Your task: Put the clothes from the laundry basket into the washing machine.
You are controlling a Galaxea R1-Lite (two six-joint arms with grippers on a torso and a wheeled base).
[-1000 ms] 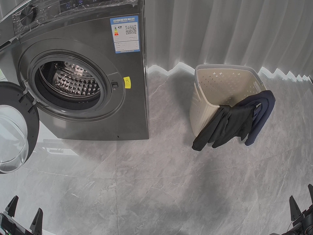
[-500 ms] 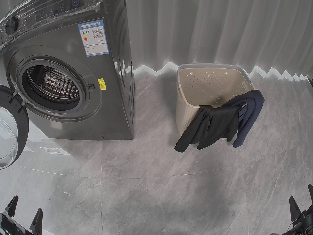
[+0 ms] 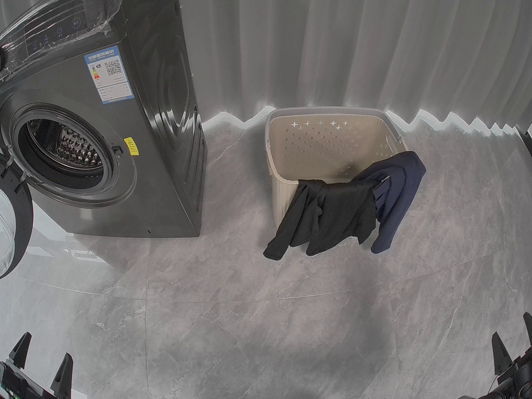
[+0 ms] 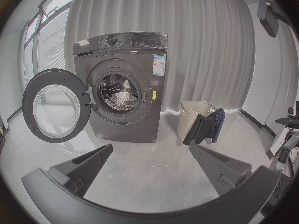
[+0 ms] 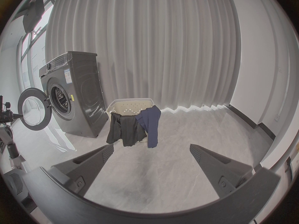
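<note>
A cream laundry basket point(image 3: 327, 134) point(image 4: 192, 114) point(image 5: 130, 105) stands on the floor by the curtain. Over its front rim hang a black garment point(image 3: 324, 214) point(image 4: 201, 128) point(image 5: 124, 128) and a navy garment point(image 3: 400, 187) point(image 4: 219, 122) point(image 5: 151, 122). To the basket's left stands the grey washing machine point(image 3: 105, 139) point(image 4: 124, 87) point(image 5: 78, 94), its round door point(image 3: 11, 234) point(image 4: 54, 106) point(image 5: 33, 109) swung open and the drum point(image 3: 64, 148) point(image 4: 118, 92) empty. My left gripper point(image 3: 41, 364) point(image 4: 149, 154) is open at the lower left, far from both. My right gripper point(image 3: 512, 342) point(image 5: 149, 154) is open at the lower right, with nothing between its fingers.
Grey marble-look floor point(image 3: 266, 317) stretches open between me, the basket and the machine. A white pleated curtain point(image 3: 360, 40) backs the scene. A dark baseboard point(image 5: 249, 120) runs along the wall on the right side of the room.
I have moved to the right: machine and basket have slid leftward in the picture. Both grippers keep their places at the bottom corners, and the clothes hang as before.
</note>
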